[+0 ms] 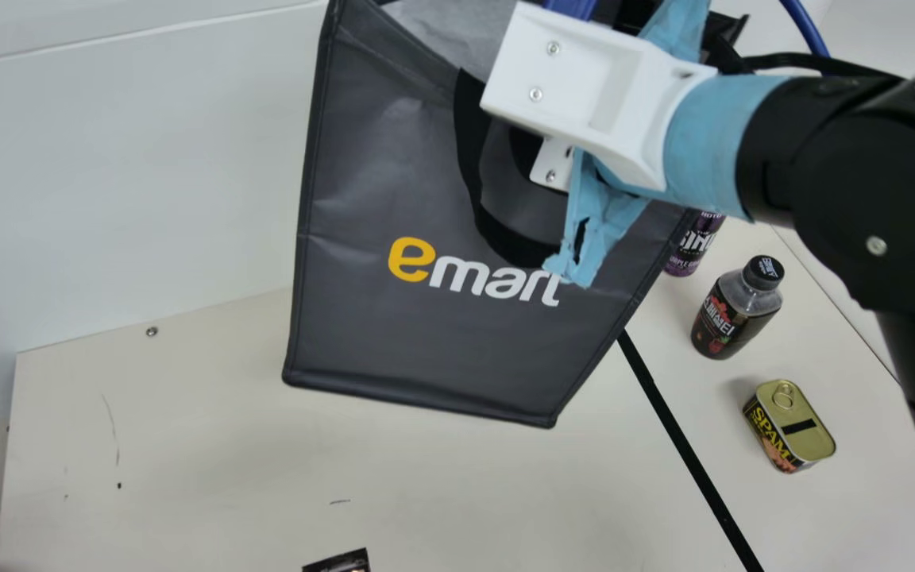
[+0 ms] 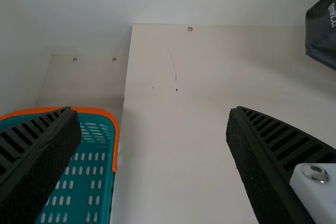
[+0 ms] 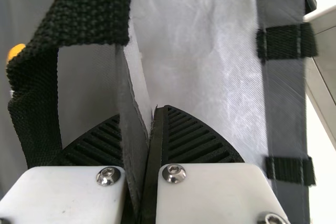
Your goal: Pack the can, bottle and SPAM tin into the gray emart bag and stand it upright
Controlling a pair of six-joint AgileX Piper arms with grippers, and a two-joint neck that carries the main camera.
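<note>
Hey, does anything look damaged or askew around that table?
Two things. The blue wrap on the right arm looks torn, with ragged strips dangling over the bag. The bag hangs askew from the right gripper, its bottom slanting above the table. The bottle and tin look fine.

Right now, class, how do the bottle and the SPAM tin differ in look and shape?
The bottle is tall and rounded; the SPAM tin is low and boxy. The bottle has a black cap, the SPAM tin a gold lid with a pull ring. Both rest on the table.
</note>
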